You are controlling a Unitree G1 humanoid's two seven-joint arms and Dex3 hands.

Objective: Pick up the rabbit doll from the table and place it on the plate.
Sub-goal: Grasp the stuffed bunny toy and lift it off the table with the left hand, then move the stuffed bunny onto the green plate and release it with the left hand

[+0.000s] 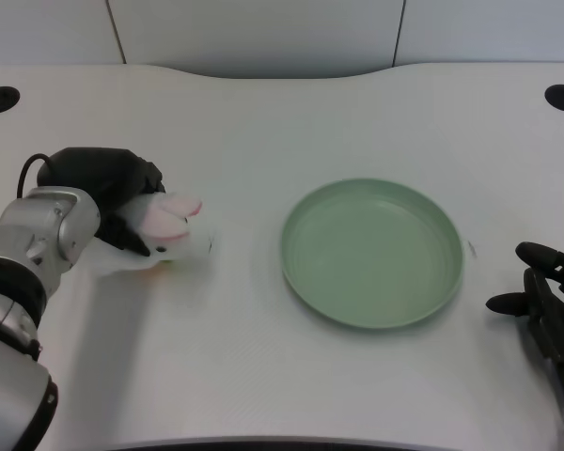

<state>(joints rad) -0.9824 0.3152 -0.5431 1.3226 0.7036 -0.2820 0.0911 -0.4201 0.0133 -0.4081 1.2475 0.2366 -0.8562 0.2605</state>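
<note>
Silver and jointed, the robot's left forearm (23, 282) fills the near left corner of the white bench (263, 113) and reaches toward the bench's middle. Right of centre on the bench sits the green plate (371, 252), shallow, round and bare, well apart from the action. At the arm's end the black left hand (113, 193) is wrapped over the rear of the rabbit (164, 230), fingers closed around the doll's body. Only the white head and pink-lined ears poke out toward the plate. Whether the doll has left the bench surface cannot be told; its underside looks to be at or just above it.

By its look the rabbit is a plush toy: light, soft and squashy, unlikely to slip or break, though a loose hold on an ear could let it flop or swing. Its plump body, where the hand now has it, appears the safest place to take hold. At the right edge, the right hand (545, 301) waits idle.
</note>
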